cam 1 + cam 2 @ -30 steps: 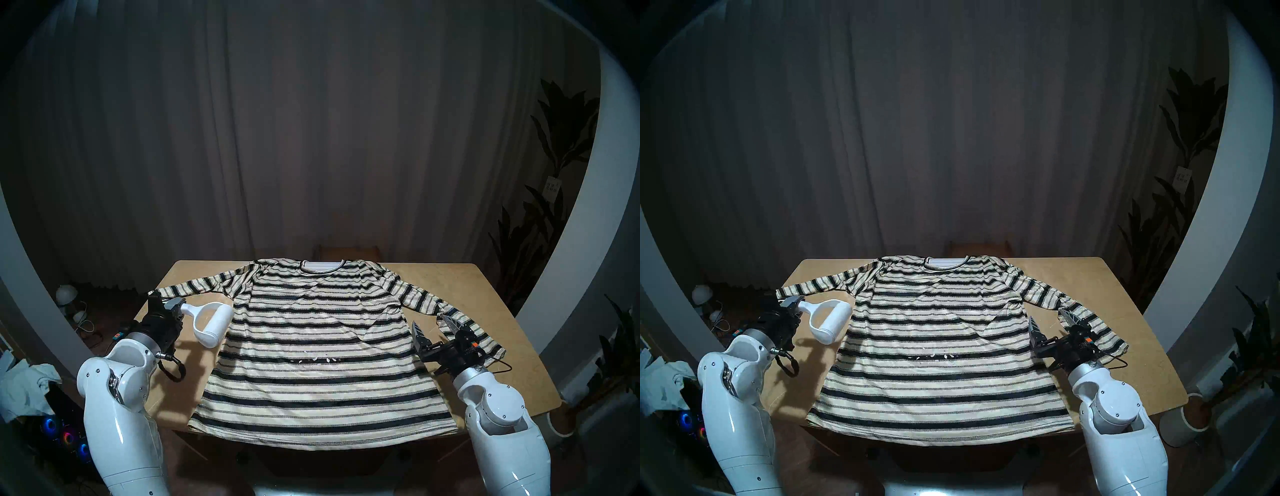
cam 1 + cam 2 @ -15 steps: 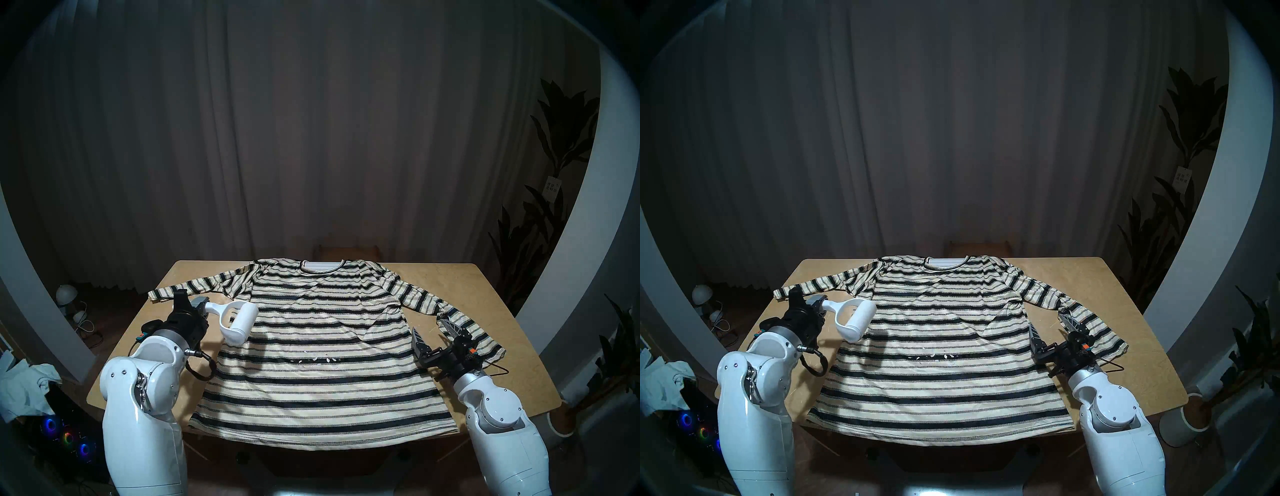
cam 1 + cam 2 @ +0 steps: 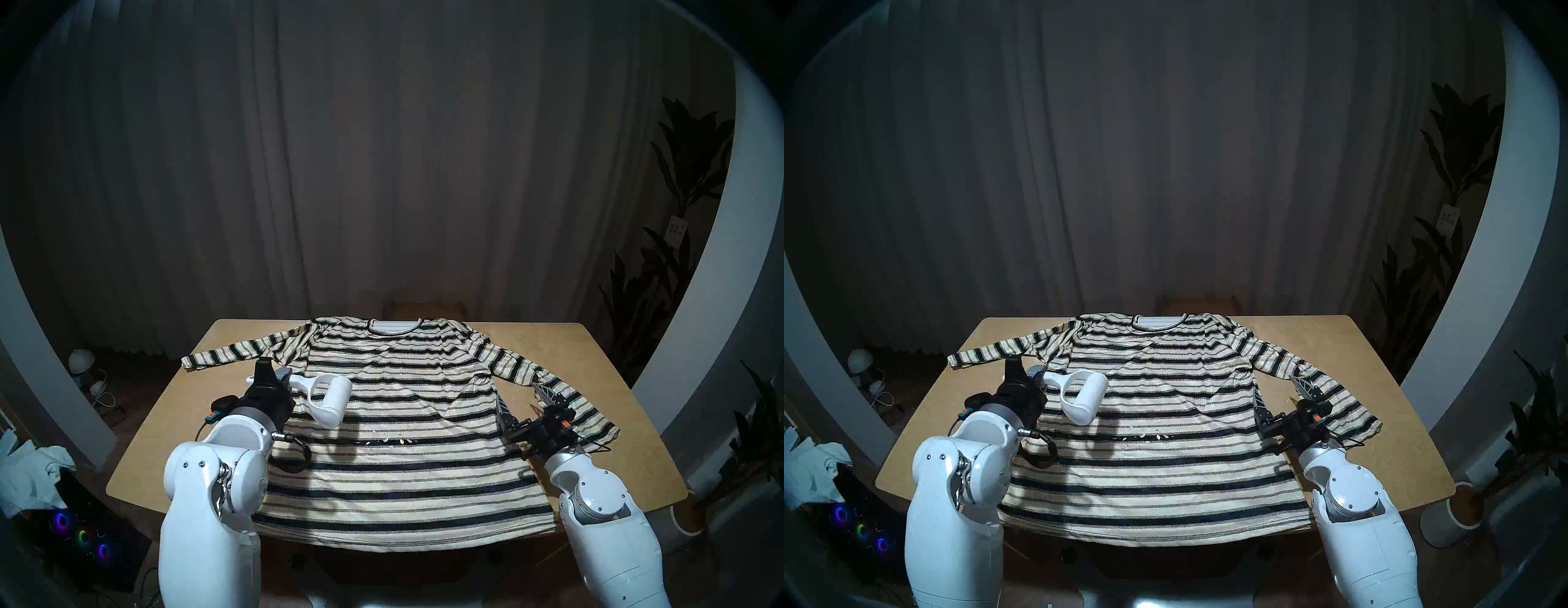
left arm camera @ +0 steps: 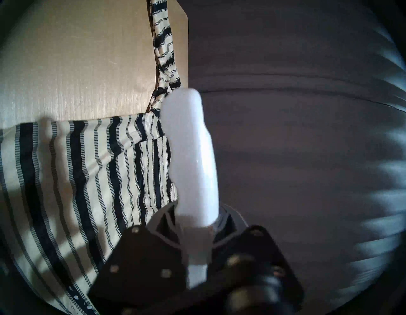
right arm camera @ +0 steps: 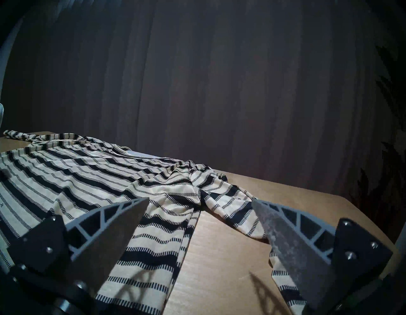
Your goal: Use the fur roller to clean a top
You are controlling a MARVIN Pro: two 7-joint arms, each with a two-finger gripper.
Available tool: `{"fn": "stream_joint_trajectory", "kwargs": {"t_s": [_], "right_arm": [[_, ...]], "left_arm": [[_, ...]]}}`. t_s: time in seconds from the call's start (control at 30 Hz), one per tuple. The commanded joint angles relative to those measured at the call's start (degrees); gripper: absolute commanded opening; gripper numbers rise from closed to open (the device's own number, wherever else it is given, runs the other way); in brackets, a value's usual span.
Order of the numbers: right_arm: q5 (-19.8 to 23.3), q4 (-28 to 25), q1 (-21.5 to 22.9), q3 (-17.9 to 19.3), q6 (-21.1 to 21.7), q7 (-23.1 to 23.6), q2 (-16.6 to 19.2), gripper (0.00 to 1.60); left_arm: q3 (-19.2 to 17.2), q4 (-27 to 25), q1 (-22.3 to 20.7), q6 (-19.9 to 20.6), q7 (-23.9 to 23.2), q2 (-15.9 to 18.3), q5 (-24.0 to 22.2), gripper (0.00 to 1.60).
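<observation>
The cream-and-black striped top (image 3: pixel 394 471) lies flat, front up, on the wooden table (image 3: pixel 594 382), neck at the far edge. My left gripper (image 3: pixel 282 378) is shut on the handle of the white fur roller (image 3: pixel 329 397), whose cylinder hangs a little above the top's left side, throwing a shadow on it. The left wrist view shows the roller (image 4: pixel 191 158) running out from the jaws beside the top (image 4: pixel 87 176). Small white specks (image 3: pixel 386 440) lie mid-chest. My right gripper (image 3: pixel 526 399) is open and empty, low at the top's right edge, by the right sleeve (image 5: pixel 230 198).
Bare table shows left and right of the top. A dark curtain hangs behind the table. Plants and a white pot (image 3: pixel 689 516) stand at the right. On the floor at the left are crumpled cloth (image 3: pixel 34 471) and a computer with lit fans (image 3: pixel 80 537).
My left arm has swung right, carrying the roller from over the bare table to over the top's left side. My right gripper has shifted slightly left toward the top's edge, still open.
</observation>
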Motion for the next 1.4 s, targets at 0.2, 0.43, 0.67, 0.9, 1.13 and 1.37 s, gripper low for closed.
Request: {"fn": "stream_joint_trajectory", "kwargs": {"t_s": [0.2, 0.43, 0.67, 0.9, 1.13, 1.37], "right_arm": [[3.5, 0.8, 2.5, -0.2, 0.6, 8.8, 4.7, 1.6], [-1.4, 0.4, 1.7, 0.2, 0.5, 5.1, 4.4, 1.6], [-5.6, 0.4, 1.6, -0.9, -0.1, 4.2, 4.9, 1.6], [-9.4, -1.5, 1.4, -2.4, 3.0, 3.2, 5.2, 1.6], [-11.6, -2.9, 1.1, -3.0, 4.8, 2.1, 5.3, 1.6], [-12.5, -3.2, 0.5, -2.8, 6.5, 0.8, 5.2, 1.6]], "left_arm": [[5.8, -2.4, 0.5, -7.3, -1.1, 2.0, 1.3, 0.0], [8.6, -2.9, 0.3, -11.4, 0.1, 3.1, 2.4, 0.0], [11.0, -3.7, 0.7, -14.8, 0.8, 4.1, 3.2, 0.0], [12.9, -5.2, 2.0, -17.5, 1.7, 5.1, 3.6, 0.0], [15.8, -5.7, 2.5, -20.0, 1.6, 6.8, 3.3, 0.0], [19.7, -4.5, 1.2, -23.6, 1.3, 8.9, 4.0, 0.0]]}}
